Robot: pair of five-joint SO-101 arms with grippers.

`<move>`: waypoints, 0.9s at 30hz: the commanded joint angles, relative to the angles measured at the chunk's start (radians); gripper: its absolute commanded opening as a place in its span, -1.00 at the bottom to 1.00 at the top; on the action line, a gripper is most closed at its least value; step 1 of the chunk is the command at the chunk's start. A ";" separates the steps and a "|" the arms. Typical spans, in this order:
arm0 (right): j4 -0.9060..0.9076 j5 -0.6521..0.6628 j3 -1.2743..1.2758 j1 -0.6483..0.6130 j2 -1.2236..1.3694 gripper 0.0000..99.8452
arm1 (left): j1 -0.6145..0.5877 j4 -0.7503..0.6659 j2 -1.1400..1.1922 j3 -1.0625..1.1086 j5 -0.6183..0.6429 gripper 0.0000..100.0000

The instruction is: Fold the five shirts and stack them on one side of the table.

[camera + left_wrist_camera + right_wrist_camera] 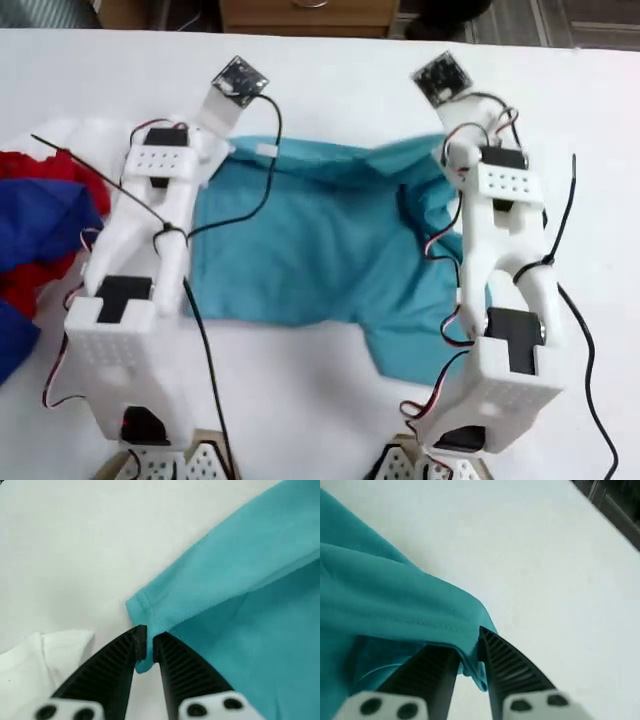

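Clamped thinly on shirt [320,245] corners with left gripper [149,646] and right gripper [469,654], so may slip if pulled unevenly.

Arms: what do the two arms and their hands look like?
The left arm and right arm are blocky white plastic with black motors and perforated panels, trailing black and red-white cables. The left hand and right hand have black ribbed fingers on white mounts.

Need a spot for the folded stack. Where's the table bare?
Bare: the far strip beyond the teal shirt, the side past the right arm, the near patch between both bases. Crowded: red and blue shirts at left.
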 commanded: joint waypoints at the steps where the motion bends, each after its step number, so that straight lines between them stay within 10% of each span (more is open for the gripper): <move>1: 0.013 -0.005 -0.166 -0.010 -0.038 -0.96 | -0.003 0.068 -0.012 -0.090 0.005 -0.95; 9: -0.015 -0.002 -0.417 -0.012 0.117 -0.96 | -0.002 0.180 -0.003 -0.318 0.075 -0.95; 27: 0.013 0.000 -1.010 0.002 0.700 -0.96 | 0.015 -0.098 0.160 -0.237 0.103 -0.95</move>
